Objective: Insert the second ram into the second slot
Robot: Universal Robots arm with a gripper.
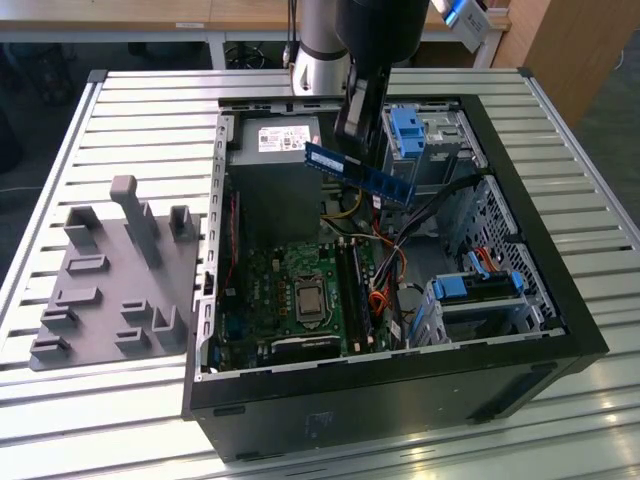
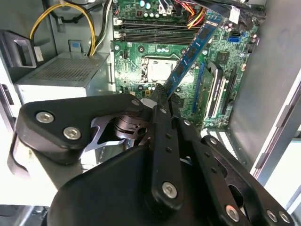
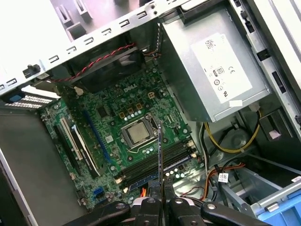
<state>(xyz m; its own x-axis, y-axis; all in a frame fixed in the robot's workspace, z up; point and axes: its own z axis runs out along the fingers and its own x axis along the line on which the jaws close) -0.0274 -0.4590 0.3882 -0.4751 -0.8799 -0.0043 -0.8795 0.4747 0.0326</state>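
My gripper [image 1: 352, 140] is shut on the second ram [image 1: 385, 182], a thin blue stick with dark chips. It hangs tilted above the open computer case, between the power supply and the upper drive cage. In the second wrist view the fingers [image 2: 162, 96] pinch the ram near its middle, and one end points out over the motherboard. The first wrist view shows the ram [image 3: 160, 160] edge-on above the gripper [image 3: 160, 200]. The long dark memory slots [image 1: 355, 295] [image 2: 155, 34] [image 3: 155, 167] lie beside the processor socket, well below the stick. I cannot tell which one is the second slot.
The black case [image 1: 560, 300] lies open on a slatted metal table. Inside are the power supply [image 1: 275, 140], the processor socket [image 1: 308, 297], loose cables [image 1: 400, 260] and light-blue drive brackets [image 1: 410, 130] [image 1: 480, 285]. A grey fixture plate [image 1: 110, 290] with upright posts sits at the exterior view's left.
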